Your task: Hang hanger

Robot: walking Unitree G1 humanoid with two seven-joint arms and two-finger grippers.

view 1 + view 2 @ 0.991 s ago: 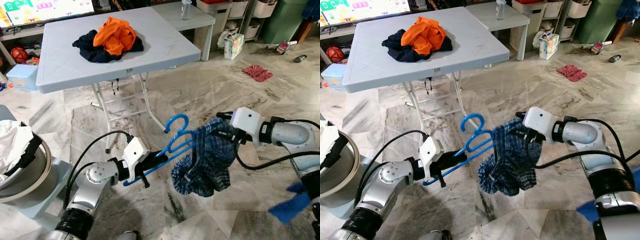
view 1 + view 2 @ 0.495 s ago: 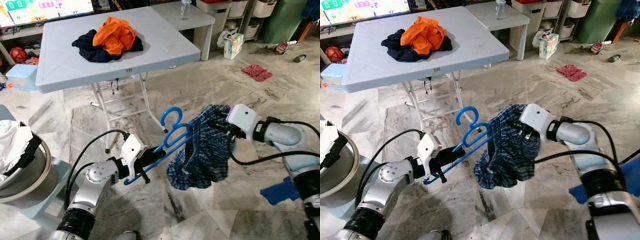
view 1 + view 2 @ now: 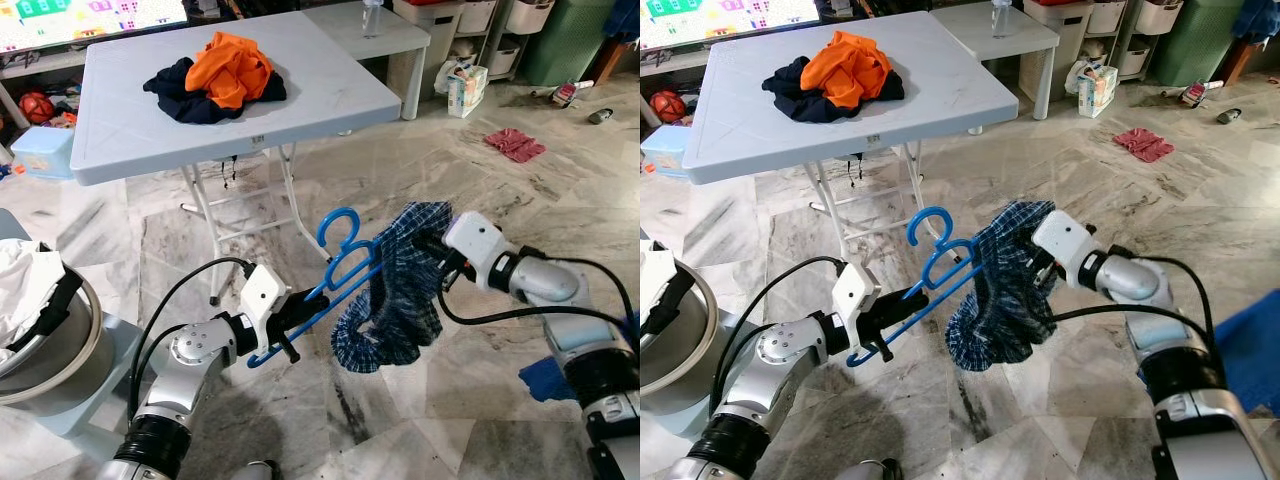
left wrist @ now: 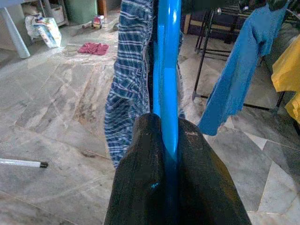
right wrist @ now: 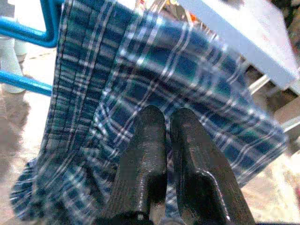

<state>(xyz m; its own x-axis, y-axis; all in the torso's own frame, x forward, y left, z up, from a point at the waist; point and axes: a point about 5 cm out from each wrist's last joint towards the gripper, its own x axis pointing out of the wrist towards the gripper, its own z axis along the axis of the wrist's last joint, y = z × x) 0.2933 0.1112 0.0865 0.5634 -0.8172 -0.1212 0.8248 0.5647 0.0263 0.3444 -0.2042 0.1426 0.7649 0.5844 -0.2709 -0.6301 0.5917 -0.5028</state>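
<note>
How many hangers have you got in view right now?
1. A blue hanger is pinched by the left gripper at its low end, its other end under the plaid garment that the right gripper holds. Others may be hidden.

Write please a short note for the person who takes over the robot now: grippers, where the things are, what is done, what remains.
Left gripper: jaws shut on the blue hanger, held up over the floor, hook toward the white table.
Right gripper: jaws shut on the checked cloth, which drapes over the hanger's far end.
Done: hanger and cloth are both picked up, and the cloth is partly on the hanger.
Left: seat the cloth properly, then hang the hanger. A rack with a blue garment shows in the left wrist view.
Orange and dark clothes lie on the table.
</note>
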